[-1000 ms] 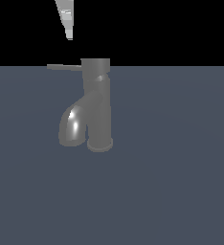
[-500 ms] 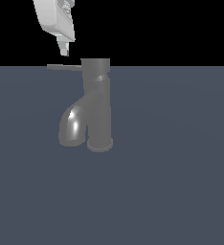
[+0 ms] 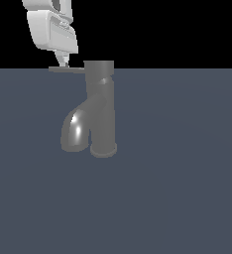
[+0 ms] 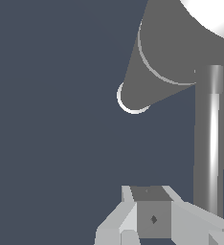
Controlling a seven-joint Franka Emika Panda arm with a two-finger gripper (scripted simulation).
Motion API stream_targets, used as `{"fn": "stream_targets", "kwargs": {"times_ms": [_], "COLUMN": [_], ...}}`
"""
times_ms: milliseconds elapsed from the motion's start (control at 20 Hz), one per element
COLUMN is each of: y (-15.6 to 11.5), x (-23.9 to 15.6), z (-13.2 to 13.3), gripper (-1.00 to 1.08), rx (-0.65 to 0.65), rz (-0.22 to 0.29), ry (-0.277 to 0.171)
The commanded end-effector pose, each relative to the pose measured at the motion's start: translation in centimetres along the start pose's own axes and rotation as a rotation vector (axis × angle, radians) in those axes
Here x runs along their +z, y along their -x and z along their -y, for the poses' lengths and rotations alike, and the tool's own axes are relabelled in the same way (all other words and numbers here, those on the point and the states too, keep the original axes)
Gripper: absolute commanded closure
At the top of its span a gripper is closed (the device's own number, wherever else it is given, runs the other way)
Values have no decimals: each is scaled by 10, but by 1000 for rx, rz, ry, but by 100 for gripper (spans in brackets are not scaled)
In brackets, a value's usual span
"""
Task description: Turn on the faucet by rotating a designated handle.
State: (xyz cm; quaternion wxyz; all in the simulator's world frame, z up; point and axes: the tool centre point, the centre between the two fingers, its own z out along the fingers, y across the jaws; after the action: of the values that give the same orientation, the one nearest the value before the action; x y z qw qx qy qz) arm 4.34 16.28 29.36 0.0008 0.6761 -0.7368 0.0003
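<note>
Arm comes down from the top of the exterior view, white hand body cut off by the frame edge, wrist pointing near-vertical w/ the fingers point(image 3: 63, 61) narrowing to a tip just above the handle point(image 3: 67, 70). Tip sits over the lever's outer half, well away from the column end; whether it touches the lever can't be told, the gap is too small to read. In the exterior view the fingers look like one wedge, so no visible opening; the wrist view shows the fingers close together, tips in frame. So: how far open can't be told, and nothing is seen held. Faucet point(image 3: 101, 106) stands upright on the dark tabletop point(image 3: 177, 188), below and to the side of the fingers, on the exterior view's right of them, flared base down, thick spout curving down almost directly under the fingers. Handle sticks out flat from the top cap toward the fingers. In the wrist view the lever point(image 4: 209, 143) runs as a bright strip just beside the fingers, and the faucet body point(image 4: 171, 52) is cut off by the frame, w/ a glare patch hiding its surface detail.
</note>
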Motion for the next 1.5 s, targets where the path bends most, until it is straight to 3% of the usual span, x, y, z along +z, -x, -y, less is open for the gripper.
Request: {"fn": "stream_targets", "kwargs": {"times_ms": [0,500,1450], "y": [3,6,4], "x": [4,8,9], "z": [2,4,-54], "gripper": [108,108,108], "rx": [23,42,42], "rz": [1,1,1], "ry": [-1,0,-1]}}
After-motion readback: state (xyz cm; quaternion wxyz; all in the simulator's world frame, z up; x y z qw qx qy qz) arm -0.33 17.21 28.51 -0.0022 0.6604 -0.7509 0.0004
